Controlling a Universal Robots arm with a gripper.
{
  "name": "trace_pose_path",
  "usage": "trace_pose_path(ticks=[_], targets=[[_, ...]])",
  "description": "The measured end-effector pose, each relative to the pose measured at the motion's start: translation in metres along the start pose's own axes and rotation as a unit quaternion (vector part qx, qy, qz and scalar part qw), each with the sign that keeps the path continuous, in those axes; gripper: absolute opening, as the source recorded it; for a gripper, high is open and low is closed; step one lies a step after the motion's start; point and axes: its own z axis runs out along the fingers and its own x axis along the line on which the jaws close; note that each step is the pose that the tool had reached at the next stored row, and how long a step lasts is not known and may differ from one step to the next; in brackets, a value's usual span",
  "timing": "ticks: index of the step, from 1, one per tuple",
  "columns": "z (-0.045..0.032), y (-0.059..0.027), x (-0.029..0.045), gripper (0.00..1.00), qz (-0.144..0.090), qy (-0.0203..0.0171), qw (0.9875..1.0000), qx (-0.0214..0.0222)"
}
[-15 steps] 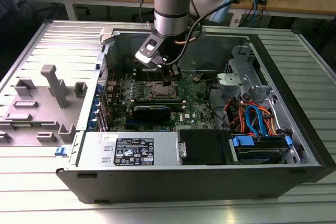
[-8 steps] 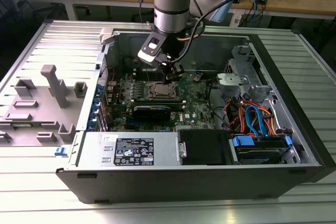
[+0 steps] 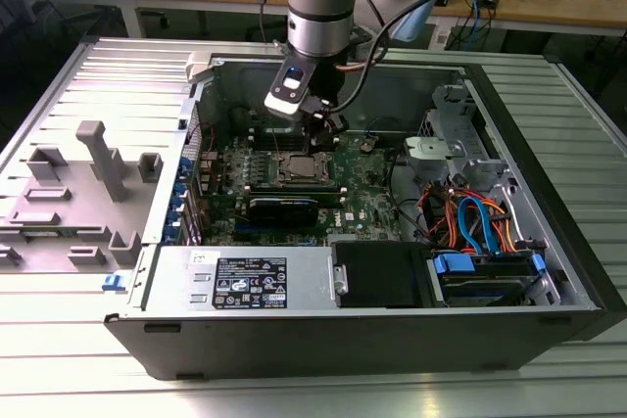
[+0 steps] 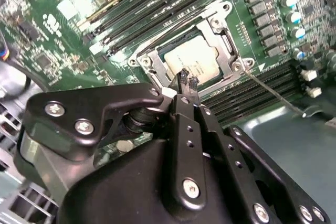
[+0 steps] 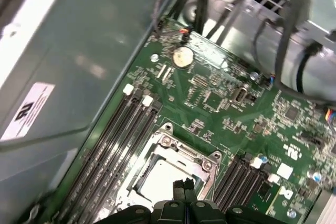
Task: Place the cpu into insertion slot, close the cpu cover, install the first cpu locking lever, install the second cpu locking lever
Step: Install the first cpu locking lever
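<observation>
The claw (image 4: 186, 80) is clenched, its two black tips pressed together with nothing visible between them. It hangs just above the near edge of the socket in both wrist views (image 5: 184, 184). In the exterior view the arm comes down from the top centre of the frame, and the claw (image 3: 328, 129) sits over the green board (image 3: 367, 198) inside the open computer case (image 3: 392, 345) on the ribbed desk (image 3: 59, 340).

The chip (image 4: 193, 64) already lies in its socket, at the middle of the board in the exterior view (image 3: 301, 169). It is a flat square with a pale, dull-shining metal top. The cover (image 4: 216, 34), a thin grey metal frame, appears folded down around it, so the chip shows through the frame's window. A thin wire lever (image 4: 273, 93) runs out from one socket corner across the dark memory slots and looks unlatched.

The work seems to be at the cover or lever stage. To do it well, the closed tips should act as a single blunt point. They should press the metal frame or the wire, never the chip's face. The push should be steady and straight, clear of the small cans and slots beside the socket.
</observation>
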Motion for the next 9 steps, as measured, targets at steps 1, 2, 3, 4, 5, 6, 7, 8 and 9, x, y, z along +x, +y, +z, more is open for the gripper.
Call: trace_pose_path(ticks=[1,2,3,4,5,6,7,8,9], targets=[[0.0000,0.0000,0.0000,0.11,-0.009,0.0000,1.0000,-0.0003],[0.0000,0.0000,0.0000,0.11,-0.024,0.0001,0.9997,-0.0007],[0.0001,0.0000,0.0000,0.11,-0.040,0.0001,0.9992,-0.0012],[0.0001,0.0000,0.0000,0.11,-0.054,0.0002,0.9985,-0.0016],[0.0002,0.0000,0.0000,0.11,-0.068,0.0003,0.9977,-0.0021],[0.0002,0.0000,0.0000,0.11,-0.086,0.0004,0.9963,-0.0026],[0.0002,0.0000,0.0000,0.11,-0.096,0.0004,0.9954,-0.0029],[0.0002,0.0000,0.0000,0.11,-0.102,0.0005,0.9948,-0.0031],[0.0002,0.0000,0.0000,0.11,-0.110,0.0005,0.9939,-0.0033]])
